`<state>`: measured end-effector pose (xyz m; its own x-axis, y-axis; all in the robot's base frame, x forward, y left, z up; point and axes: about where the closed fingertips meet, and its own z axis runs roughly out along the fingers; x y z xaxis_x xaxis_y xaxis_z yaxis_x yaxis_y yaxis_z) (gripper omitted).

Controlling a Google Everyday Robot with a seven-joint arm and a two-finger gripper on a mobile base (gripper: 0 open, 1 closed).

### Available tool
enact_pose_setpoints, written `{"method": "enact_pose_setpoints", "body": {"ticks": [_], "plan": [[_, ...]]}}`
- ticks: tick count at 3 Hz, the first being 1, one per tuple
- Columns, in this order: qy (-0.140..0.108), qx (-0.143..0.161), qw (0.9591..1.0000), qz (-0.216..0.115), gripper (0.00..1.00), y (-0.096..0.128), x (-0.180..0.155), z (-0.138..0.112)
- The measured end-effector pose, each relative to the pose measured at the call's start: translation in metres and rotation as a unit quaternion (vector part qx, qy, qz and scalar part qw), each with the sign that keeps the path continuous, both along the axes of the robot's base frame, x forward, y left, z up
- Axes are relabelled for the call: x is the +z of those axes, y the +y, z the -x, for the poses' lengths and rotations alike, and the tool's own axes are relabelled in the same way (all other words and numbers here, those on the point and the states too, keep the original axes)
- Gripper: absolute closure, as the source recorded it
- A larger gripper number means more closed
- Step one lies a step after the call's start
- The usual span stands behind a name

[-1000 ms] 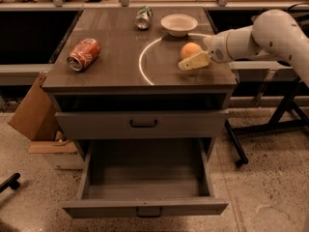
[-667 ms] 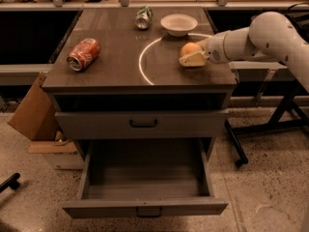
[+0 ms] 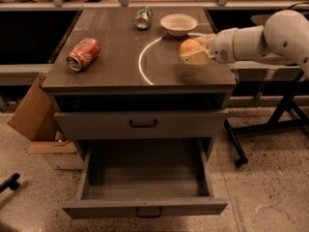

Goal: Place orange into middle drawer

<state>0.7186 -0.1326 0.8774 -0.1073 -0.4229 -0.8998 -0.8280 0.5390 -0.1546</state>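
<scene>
You see 1 orange (image 3: 187, 45): small, round, matte, a warm orange that is brighter on top. It sits over the right edge of the cabinet (image 3: 111, 66) top, toward the back. The 1 gripper (image 3: 194, 51) reaches in from the cabinet's right side and is closed on the orange. 1 pale finger (image 3: 195, 58) presses its front face and the other lies behind it. You cannot tell whether the fruit rests on the cabinet top or is lifted just off it. The white arm (image 3: 260, 37) extends off past the cabinet's right side.

On the cabinet top there is 1 white bowl (image 3: 178, 24) at the back right, empty and upright. There are 2 cans. 1 crushed red-orange can (image 3: 83, 54) lies on its side near the left edge. 1 silvery can (image 3: 143, 17) lies on its side at the back, near the middle. A thin white arc (image 3: 141, 64) is marked on the top's centre.

The cabinet front shows 2 drawers. The upper drawer (image 3: 96, 124) is closed and has a dark bar handle. Below it, the middle drawer (image 3: 145, 208) is pulled fully out, with its grey inside bare. 1 cardboard box (image 3: 31, 108) leans at the cabinet's left side on the floor.
</scene>
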Motion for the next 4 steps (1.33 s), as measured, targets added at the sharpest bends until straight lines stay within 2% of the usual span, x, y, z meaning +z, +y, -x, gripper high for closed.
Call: {"method": "enact_pose_setpoints", "body": {"ticks": [1,3,4], "plan": [[-0.028,0.106,0.9940,0.006,1.00,0.014,0.027,0.055],[-0.018,0.119,0.9927,0.006,1.00,0.020,0.018,0.056],[-0.029,0.147,0.9885,0.015,1.00,0.017,0.014,0.094]]}}
